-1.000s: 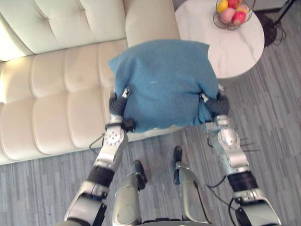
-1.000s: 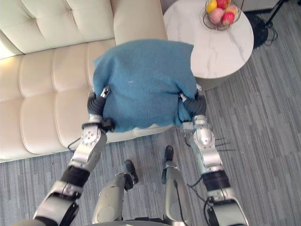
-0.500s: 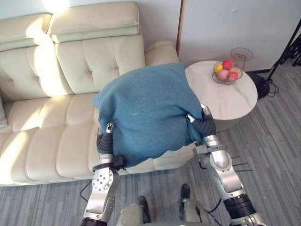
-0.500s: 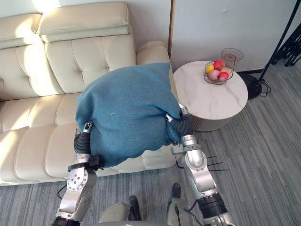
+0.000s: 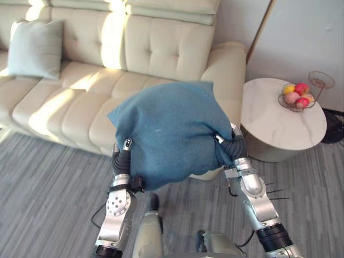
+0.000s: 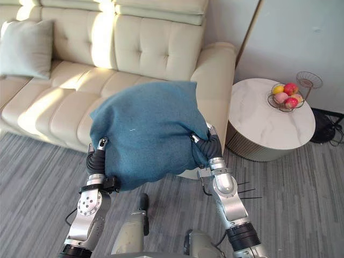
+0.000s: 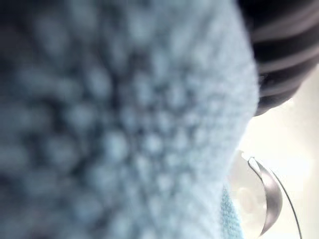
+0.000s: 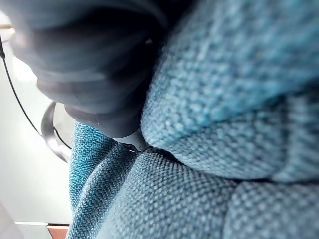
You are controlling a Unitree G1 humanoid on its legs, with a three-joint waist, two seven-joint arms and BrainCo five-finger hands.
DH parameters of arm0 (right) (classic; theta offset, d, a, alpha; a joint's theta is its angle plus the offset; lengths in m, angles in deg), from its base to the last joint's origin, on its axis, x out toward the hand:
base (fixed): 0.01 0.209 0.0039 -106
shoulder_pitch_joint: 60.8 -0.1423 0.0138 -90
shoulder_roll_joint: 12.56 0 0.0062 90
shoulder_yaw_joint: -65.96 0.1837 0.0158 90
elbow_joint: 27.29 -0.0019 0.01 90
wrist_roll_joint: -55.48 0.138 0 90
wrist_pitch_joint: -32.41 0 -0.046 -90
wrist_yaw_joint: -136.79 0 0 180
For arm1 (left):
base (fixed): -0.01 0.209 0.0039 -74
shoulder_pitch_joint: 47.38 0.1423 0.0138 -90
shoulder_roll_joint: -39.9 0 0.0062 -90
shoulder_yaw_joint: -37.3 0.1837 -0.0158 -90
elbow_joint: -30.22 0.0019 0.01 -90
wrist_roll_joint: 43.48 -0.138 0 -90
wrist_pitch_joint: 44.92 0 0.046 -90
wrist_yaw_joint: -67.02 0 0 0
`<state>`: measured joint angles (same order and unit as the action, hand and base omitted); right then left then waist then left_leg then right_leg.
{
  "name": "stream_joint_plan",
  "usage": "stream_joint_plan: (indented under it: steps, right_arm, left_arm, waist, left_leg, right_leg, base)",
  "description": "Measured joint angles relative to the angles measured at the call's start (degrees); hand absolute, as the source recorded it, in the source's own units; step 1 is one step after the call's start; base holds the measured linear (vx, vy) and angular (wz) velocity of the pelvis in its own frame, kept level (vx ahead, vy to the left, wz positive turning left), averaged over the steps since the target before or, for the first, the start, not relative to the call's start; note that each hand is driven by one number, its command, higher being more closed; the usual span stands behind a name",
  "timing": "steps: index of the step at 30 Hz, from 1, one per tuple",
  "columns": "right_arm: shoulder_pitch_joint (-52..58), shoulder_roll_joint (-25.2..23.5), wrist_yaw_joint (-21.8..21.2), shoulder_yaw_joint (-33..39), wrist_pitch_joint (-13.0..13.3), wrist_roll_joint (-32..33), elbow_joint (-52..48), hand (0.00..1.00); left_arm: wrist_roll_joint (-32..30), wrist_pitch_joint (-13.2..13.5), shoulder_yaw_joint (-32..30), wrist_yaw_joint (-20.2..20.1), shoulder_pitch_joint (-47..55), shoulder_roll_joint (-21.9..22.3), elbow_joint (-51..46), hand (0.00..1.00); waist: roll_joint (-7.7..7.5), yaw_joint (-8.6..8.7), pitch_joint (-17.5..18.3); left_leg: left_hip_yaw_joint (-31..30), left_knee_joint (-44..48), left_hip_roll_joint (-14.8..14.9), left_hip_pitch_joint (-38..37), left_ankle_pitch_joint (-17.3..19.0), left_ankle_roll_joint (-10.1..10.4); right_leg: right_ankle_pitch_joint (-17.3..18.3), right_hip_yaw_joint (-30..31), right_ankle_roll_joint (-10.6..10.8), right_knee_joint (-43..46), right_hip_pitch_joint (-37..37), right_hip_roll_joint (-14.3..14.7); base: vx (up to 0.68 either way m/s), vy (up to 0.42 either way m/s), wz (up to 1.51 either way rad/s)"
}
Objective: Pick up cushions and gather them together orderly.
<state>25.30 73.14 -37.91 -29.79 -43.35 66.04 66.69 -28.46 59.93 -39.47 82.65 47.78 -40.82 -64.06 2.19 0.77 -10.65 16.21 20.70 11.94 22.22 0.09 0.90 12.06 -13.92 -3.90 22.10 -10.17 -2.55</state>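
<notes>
Two hands were on the one blue cushion [image 5: 172,131]. The left hand [image 5: 121,160] was at one side and the right hand [image 5: 234,146] at the other, so the cushion sat squeezed between them. It was held up in front of the robot, over the grey floor [image 5: 48,188] just before the right end of the cream sofa [image 5: 156,48]. That made sense for something so big and floppy, since one hand alone would've let it sag and swing.

Both wrist views were pretty much buried in blue weave. The cloth looked bunched up by the right hand, so it was maybe pinching a fold. Either way, both hands were closed on the cushion, not just pressing flat. The cushion touched neither sofa nor floor.

Way over at the sofa's far left end, a pale grey cushion [image 5: 33,48] leaned upright against the backrest. That was likely where the blue one was headed, set tidy beside it. The round marble side table [image 5: 274,121] with its fruit bowl [image 5: 295,97] stood by the sofa's right arm, near the right hand, so a wide swing that side looked risky.
</notes>
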Motion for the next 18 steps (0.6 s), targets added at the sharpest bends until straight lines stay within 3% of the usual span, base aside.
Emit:
stream_joint_plan:
  steps: [1, 2, 4, 7, 9, 13, 16, 18]
  right_arm:
    - [0.5, 0.0, 0.0, 1.6, 0.0, 0.0, -0.1, 1.00]
    - [1.1, 0.0, 0.2, 3.0, 0.0, 0.0, -0.5, 1.00]
    - [2.1, -0.2, 0.8, 4.7, 0.1, 0.0, -1.2, 1.00]
    - [2.4, -1.1, 1.1, 5.8, 0.1, 0.1, -1.2, 1.00]
    - [3.3, -2.2, 1.0, 5.7, 0.0, 0.0, -1.2, 1.00]
    - [3.4, -3.2, 1.0, 5.7, -0.1, 0.0, -1.2, 1.00]
    - [3.4, -3.1, 1.0, 5.7, -0.2, 0.0, -1.2, 1.00]
    - [3.5, -3.1, 1.0, 5.7, -0.4, 0.0, -1.2, 1.00]
  left_arm:
    - [0.0, 0.0, 1.0, -1.0, -1.1, 0.4, -0.2, 1.00]
    - [0.0, 0.0, 2.2, -1.6, -2.5, 0.3, -0.2, 1.00]
    - [0.0, 0.0, 3.4, -2.4, -4.3, 0.5, -0.2, 1.00]
    - [0.0, -0.1, 4.3, -3.0, -5.2, 0.2, 0.2, 1.00]
    - [0.0, -0.2, 4.3, -3.0, -5.0, -0.6, 0.3, 1.00]
    - [0.0, -0.4, 4.2, -3.1, -5.0, -1.4, 0.3, 1.00]
    - [0.0, -0.6, 4.2, -3.3, -5.0, -1.4, 0.3, 1.00]
    - [0.0, -0.7, 4.2, -3.4, -4.9, -1.5, 0.3, 1.00]
  waist:
    - [0.01, 1.00, 0.0]
    - [0.03, 1.84, 0.0]
    - [0.22, 2.11, 0.1]
    - [-0.35, 2.47, 0.2]
    - [-0.25, 1.28, 0.3]
    - [-0.24, 1.36, 0.3]
    - [-0.47, 1.44, 0.4]
    - [-0.83, 1.59, 0.7]
  left_leg:
    - [4.0, 4.3, 0.0, -1.9, 1.5, -1.5]
    - [6.4, 5.2, -0.1, -4.9, 4.5, -0.7]
    - [6.8, -1.7, -1.3, -10.1, 7.2, 1.3]
    - [6.2, -6.6, -3.6, -10.1, 5.4, 1.5]
    - [6.4, -4.0, -3.7, -8.8, 6.4, -0.1]
    - [7.7, -0.6, -3.8, -7.0, 8.4, -2.7]
    - [9.0, 0.2, -4.5, -6.8, 9.7, -3.8]
    - [9.1, 0.4, -5.8, -6.6, 10.3, -4.7]
  right_leg:
    - [-1.9, -2.0, -0.2, -2.4, -0.2, -1.0]
    - [-3.8, -3.6, 0.2, -5.1, -0.2, -1.8]
    - [-6.2, -5.3, 1.5, -8.7, -0.3, -2.2]
    - [-8.5, -5.2, 3.2, -10.9, -1.1, -3.2]
    - [-10.3, -5.1, 4.2, -11.8, -0.9, -3.6]
    - [-13.0, -3.9, 5.3, -13.3, -1.2, -4.1]
    - [-13.2, -2.8, 6.1, -12.3, -2.3, -5.4]
    - [-11.3, -2.4, 7.2, -8.5, -4.1, -7.3]
  base:
    - [-0.26, -0.002, 1.09]
    - [-0.30, 0.030, 1.10]
    - [-0.22, 0.063, 0.80]
    - [-0.18, 0.095, 0.58]
    - [-0.11, 0.164, 0.05]
    - [-0.07, 0.183, -0.13]
    - [-0.04, 0.157, -0.20]
    - [0.01, 0.132, 0.00]
